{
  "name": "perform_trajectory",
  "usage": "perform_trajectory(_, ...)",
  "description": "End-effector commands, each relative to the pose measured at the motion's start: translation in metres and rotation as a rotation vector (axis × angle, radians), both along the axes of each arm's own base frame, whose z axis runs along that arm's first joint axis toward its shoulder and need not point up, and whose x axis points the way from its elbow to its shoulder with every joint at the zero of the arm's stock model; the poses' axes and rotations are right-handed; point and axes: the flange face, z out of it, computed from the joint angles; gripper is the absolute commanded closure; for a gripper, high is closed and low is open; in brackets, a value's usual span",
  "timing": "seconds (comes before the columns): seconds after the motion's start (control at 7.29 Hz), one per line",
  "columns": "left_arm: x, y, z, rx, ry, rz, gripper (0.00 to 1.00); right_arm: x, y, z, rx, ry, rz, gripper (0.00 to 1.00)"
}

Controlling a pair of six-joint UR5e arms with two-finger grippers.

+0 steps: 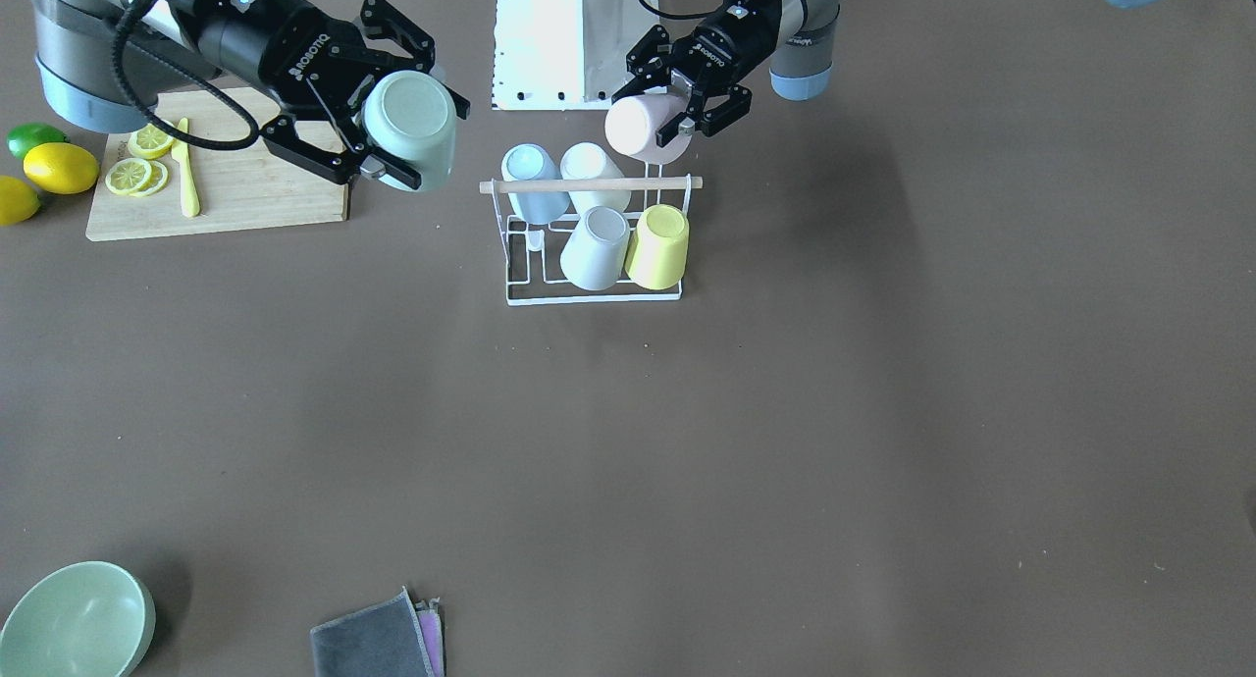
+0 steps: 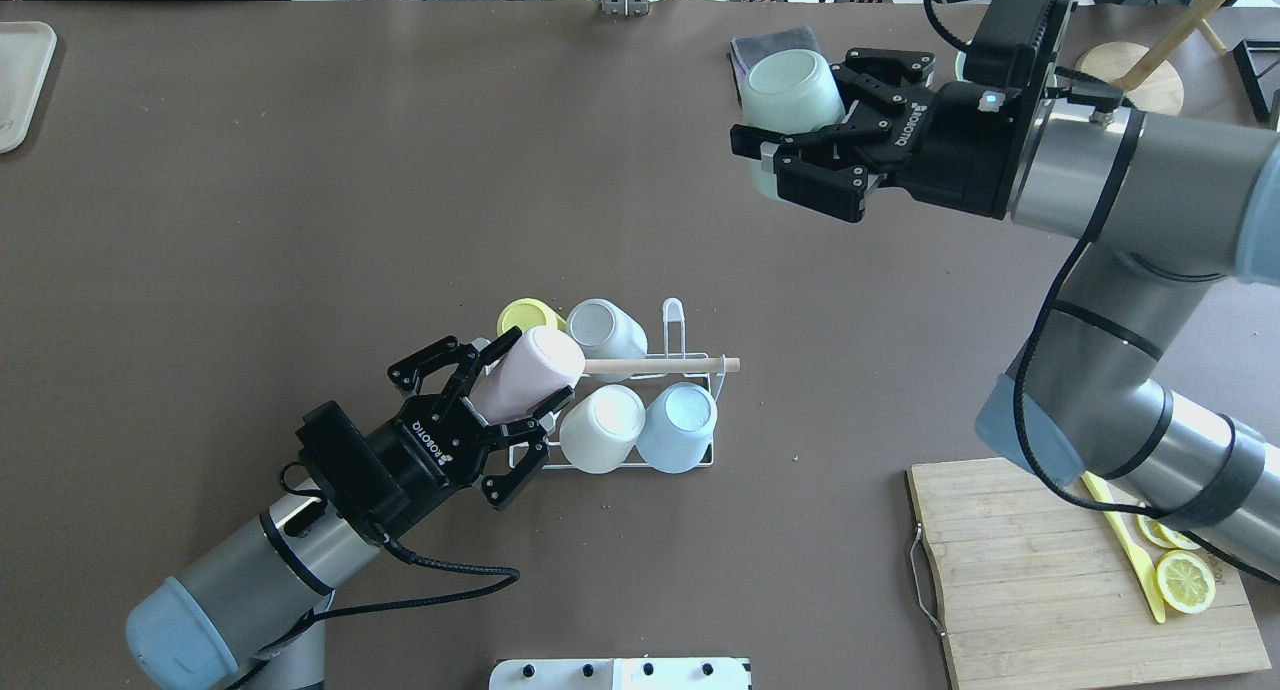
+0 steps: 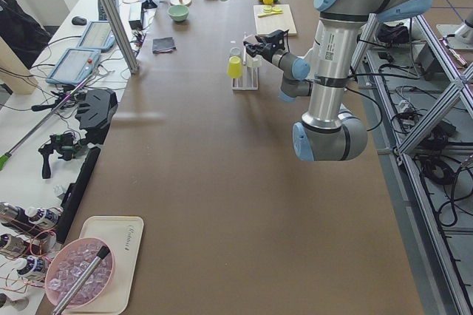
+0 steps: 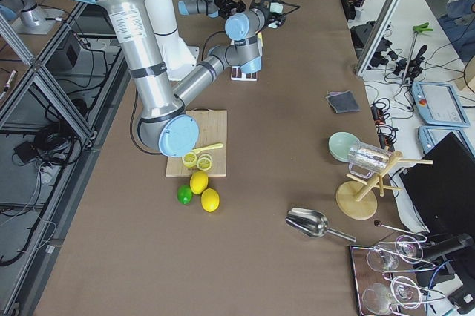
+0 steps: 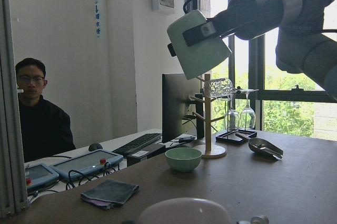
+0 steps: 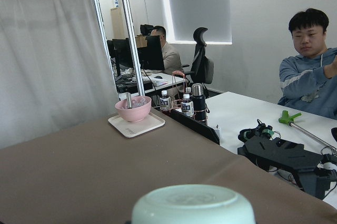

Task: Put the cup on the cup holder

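Note:
The cup holder (image 1: 589, 184), a white wire rack with a wooden rod, stands mid-table and also shows in the overhead view (image 2: 655, 366). It carries a yellow cup (image 1: 657, 247), two white cups and a light blue cup (image 1: 530, 182). My left gripper (image 2: 520, 380) is shut on a pink cup (image 2: 528, 372) and holds it tilted over the rack's end; both show in the front view, gripper (image 1: 655, 113) and cup (image 1: 643, 128). My right gripper (image 2: 780, 120) is shut on a pale green cup (image 2: 792, 92), held high and away from the rack; the front view shows that cup too (image 1: 410, 128).
A wooden cutting board (image 1: 245, 196) with lemon slices and a yellow knife lies on my right side, with lemons (image 1: 61, 167) and a lime beside it. A green bowl (image 1: 74, 623) and a grey cloth (image 1: 378, 643) sit at the far edge. The white base (image 1: 559, 39) stands behind the rack.

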Motion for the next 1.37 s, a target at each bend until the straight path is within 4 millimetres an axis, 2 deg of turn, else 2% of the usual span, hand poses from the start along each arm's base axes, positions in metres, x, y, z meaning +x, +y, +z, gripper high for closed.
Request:
perform_trajectory(0.0,0.005,0.003,0.004,-0.002,-0.010,0.007,1.00,-0.058,0.030,0.013,0.019,-0.009,0.062,1.00)
perform_trajectory(0.14,0.008,0.006,0.005,-0.004,-0.012,0.014,1.00,-0.084,0.032,0.023,-0.003,0.006,0.074,1.00)
perform_trajectory(0.27,0.008,0.007,0.005,-0.003,-0.012,0.017,1.00,-0.095,0.029,0.028,0.037,0.056,0.083,1.00)
perform_trajectory(0.41,0.009,0.007,0.005,-0.004,-0.012,0.016,1.00,-0.101,0.031,0.022,0.143,0.112,0.054,1.00)
perform_trajectory(0.69,0.009,0.006,0.008,-0.004,-0.018,0.014,1.00,-0.081,0.005,0.041,0.217,0.191,-0.092,1.00)
perform_trajectory(0.82,0.010,0.006,0.008,-0.005,-0.019,0.014,1.00,-0.086,0.005,0.052,0.211,0.206,-0.125,1.00)
perform_trajectory(1.24,0.006,0.005,0.012,-0.004,-0.013,0.011,1.00,-0.089,0.006,0.048,0.226,0.203,-0.120,1.00)
